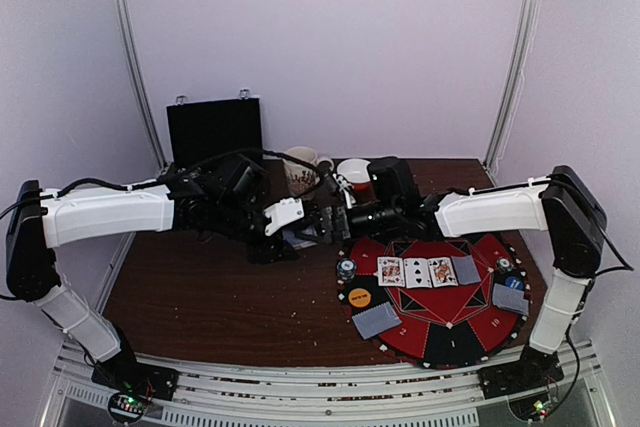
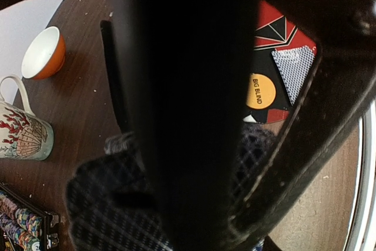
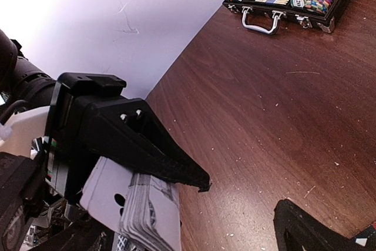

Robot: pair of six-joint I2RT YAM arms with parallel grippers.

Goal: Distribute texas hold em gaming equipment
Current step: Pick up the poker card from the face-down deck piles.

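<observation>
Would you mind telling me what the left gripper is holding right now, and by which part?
The left gripper is shut on the deck of playing cards, pinching the stack across its flat faces.

Soft even light; left wrist view dark, blurred.

Pale lilac walls (image 1: 330, 37) w/ metal corner rails (image 1: 516, 57), dk wood table (image 1: 200, 287), even light.
</observation>
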